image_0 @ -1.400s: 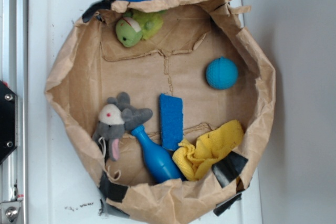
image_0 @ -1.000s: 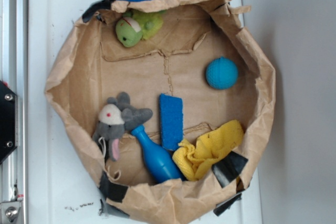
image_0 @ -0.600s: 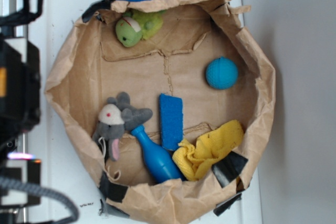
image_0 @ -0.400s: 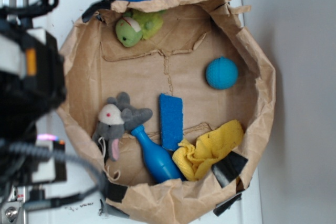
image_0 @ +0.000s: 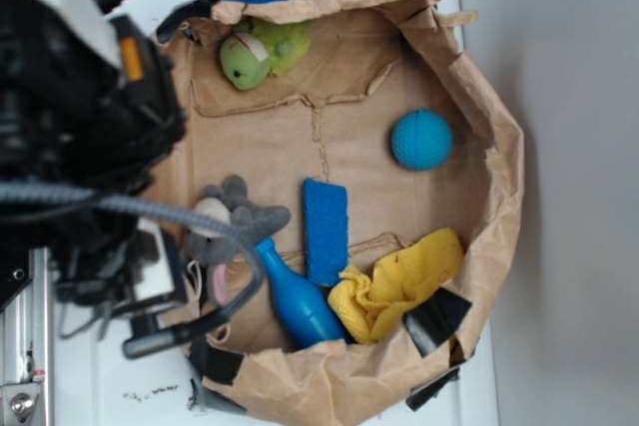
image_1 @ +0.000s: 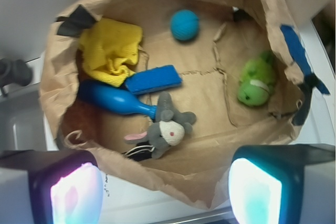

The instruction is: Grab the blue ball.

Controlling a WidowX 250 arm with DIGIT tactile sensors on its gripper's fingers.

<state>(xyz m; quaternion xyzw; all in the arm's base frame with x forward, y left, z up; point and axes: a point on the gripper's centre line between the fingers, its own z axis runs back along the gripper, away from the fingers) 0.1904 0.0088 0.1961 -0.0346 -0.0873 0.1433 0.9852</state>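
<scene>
Brown paper, rolled down into a wide crumpled basin (image_1: pixel 173 179), carries everything, and its near rim sits right under the gripper (image_1: pixel 165 190) in the wrist view, where the two glowing finger pads (image_1: pixel 76 195) stand widely parted with nothing between them. Just inside that near rim lies the grey plush mouse (image_1: pixel 167 132), its head touching the neck of the blue bowling-pin toy (image_1: pixel 113 99); beyond those sit the flat blue sponge (image_1: pixel 153 79) and the crumpled yellow cloth (image_1: pixel 110 51), with the green plush toy (image_1: pixel 254 83) off toward the right wall. At the far side of the basin, clear of everything else, rests the blue ball (image_1: pixel 185 24). The exterior view, looking straight down, adds what the wrist camera cannot: the black bulk of the arm (image_0: pixel 80 147) with its grey cable hangs over the basin's left edge, partly covering the mouse (image_0: pixel 235 221), while the ball (image_0: pixel 421 139) lies well apart near the opposite, right wall. That view also shows the white counter (image_0: pixel 100 366) under the paper, but hides the fingers only partly.
</scene>
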